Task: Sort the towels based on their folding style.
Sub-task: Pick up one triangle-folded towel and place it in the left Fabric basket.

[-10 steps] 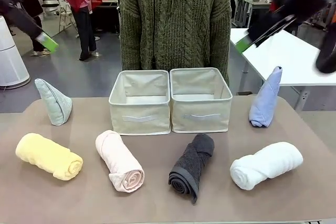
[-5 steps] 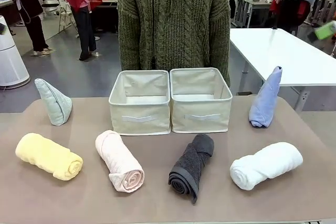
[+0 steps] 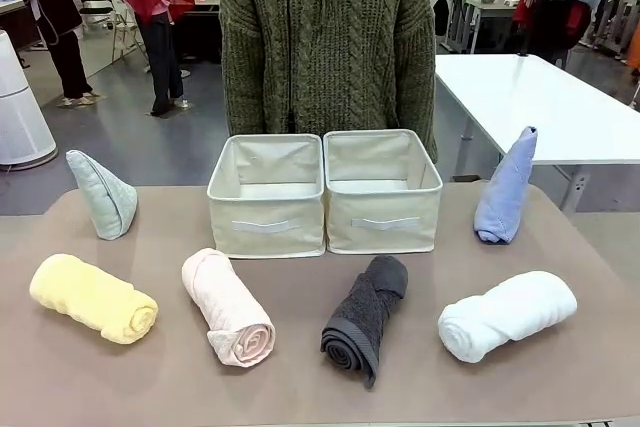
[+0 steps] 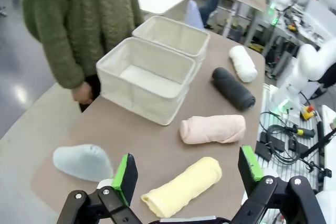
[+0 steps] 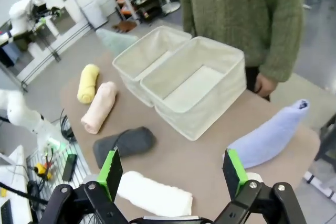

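Terry rolls are laid in front of the bins, folded towels beside them. Both the left gripper and right gripper are held apart, empty. The grey roll could be unrolled if pinched by its flap.

Towels, all plain: yellow towel pale, buttery; pink towel pale blush; grey towel dark charcoal; white towel clean white; blue towel light periwinkle; teal towel pale grey-green. Both bins cream fabric, unpatterned. Plain table dull taupe-brown. Person's sweater olive green, cable-knit pattern. Farther side table white. Body of left gripper black, pads bright green; right gripper same black and green.
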You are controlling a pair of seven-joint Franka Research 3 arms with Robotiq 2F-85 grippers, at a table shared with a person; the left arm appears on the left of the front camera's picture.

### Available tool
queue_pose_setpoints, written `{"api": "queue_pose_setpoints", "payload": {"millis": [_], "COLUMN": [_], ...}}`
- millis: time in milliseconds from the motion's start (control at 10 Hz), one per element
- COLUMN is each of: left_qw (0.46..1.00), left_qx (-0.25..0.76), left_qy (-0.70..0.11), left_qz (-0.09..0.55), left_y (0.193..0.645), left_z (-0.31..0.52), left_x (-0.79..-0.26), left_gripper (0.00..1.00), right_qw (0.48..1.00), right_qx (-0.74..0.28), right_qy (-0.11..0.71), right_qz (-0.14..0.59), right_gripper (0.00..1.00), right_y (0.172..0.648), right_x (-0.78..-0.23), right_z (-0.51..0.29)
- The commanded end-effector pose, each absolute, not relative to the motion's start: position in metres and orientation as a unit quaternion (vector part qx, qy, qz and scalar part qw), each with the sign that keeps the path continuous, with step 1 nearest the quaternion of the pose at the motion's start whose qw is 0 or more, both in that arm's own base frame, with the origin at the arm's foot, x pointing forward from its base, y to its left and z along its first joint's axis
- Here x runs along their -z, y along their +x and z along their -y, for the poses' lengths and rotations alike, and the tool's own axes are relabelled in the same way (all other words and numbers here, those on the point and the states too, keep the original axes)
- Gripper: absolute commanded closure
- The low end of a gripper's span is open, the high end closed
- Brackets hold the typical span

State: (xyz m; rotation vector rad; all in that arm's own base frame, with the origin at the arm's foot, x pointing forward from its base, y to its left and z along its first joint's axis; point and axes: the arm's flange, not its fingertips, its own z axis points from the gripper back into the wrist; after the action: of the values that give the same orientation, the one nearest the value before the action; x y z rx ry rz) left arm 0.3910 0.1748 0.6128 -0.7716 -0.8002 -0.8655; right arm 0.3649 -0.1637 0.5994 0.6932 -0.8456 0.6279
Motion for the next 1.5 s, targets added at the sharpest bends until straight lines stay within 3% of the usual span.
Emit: {"api": "queue_pose_setpoints", "payload": {"millis": [0, 500, 1400], "left_qw": [0.780, 0.794, 0.787], "left_qx": [0.385, 0.361, 0.362], "left_qy": [-0.322, -0.305, -0.317], "left_qz": [0.375, 0.382, 0.386], "left_y": [0.388, 0.371, 0.376], "left_z": [-0.176, -0.198, -0.204], "left_x": [-0.606, -0.610, -0.614], "left_gripper": [0.00, 0.00, 0.00], "right_qw": [0.797, 0.781, 0.786], "right_qx": [-0.298, -0.332, -0.324], "right_qy": [0.308, 0.313, 0.313], "right_qz": [0.425, 0.426, 0.423], "right_gripper": [0.00, 0.00, 0.00], "right_y": [0.354, 0.324, 0.325], "right_x": [-0.597, -0.608, -0.612], "right_z": [0.155, 0.180, 0.179]}}
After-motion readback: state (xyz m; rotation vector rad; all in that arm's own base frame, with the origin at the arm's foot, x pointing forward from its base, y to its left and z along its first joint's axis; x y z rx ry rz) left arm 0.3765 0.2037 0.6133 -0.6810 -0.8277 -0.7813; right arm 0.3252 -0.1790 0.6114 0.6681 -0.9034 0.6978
